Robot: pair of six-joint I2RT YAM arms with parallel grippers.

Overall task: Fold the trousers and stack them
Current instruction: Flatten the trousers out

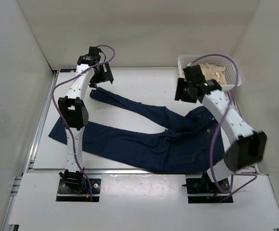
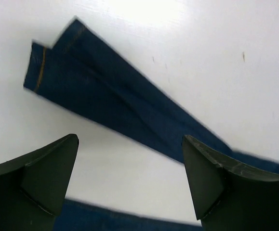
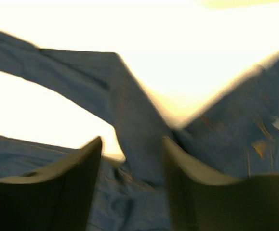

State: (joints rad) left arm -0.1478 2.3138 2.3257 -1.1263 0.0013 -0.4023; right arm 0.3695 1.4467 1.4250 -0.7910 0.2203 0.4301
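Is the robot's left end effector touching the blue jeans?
Apart. In the left wrist view the open left end effector hovers well above the dark navy denim trousers.

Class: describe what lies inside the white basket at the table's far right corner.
Crumpled beige cloth lies in the basket. Its floor, and anything beneath the cloth, is hidden.

Blurry trousers (image 3: 129, 120), right wrist view

The trousers (image 1: 144, 139) are seen as matt woven denim cloth, stitched in tan thread. The table (image 1: 144, 82) is shown smooth, white and faintly scuffed. The basket (image 1: 197, 56) is formed of white plastic lattice. The left gripper (image 2: 129, 138) is fitted with fingers (image 2: 38, 183) of dark, matt plastic.
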